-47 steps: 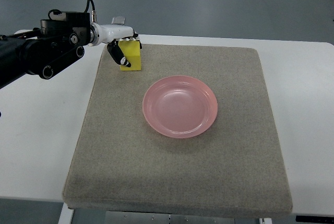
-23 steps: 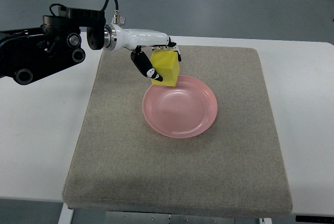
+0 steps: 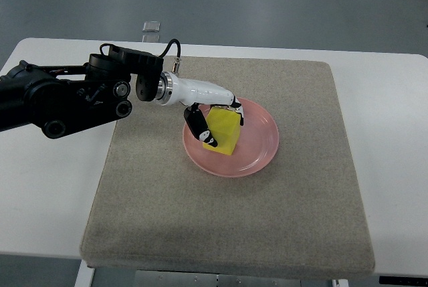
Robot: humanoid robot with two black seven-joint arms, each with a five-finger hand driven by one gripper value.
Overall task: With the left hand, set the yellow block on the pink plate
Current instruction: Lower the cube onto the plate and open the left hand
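The yellow block (image 3: 225,133) is held in my left hand (image 3: 215,121) over the left part of the pink plate (image 3: 257,140). Black-tipped fingers (image 3: 198,126) curl around the block's left and far sides. Whether the block's lower edge touches the plate or hangs just above it cannot be told. The black left arm reaches in from the picture's left edge across the white table. No right arm shows.
The plate lies near the middle of a grey-brown mat (image 3: 227,227) on a white table (image 3: 47,193). A small clear object (image 3: 152,26) lies on the floor beyond the table's far edge.
My left hand has carried the yellow block from the mat's far left corner rightward and toward me, then down onto the left part of the pink plate.
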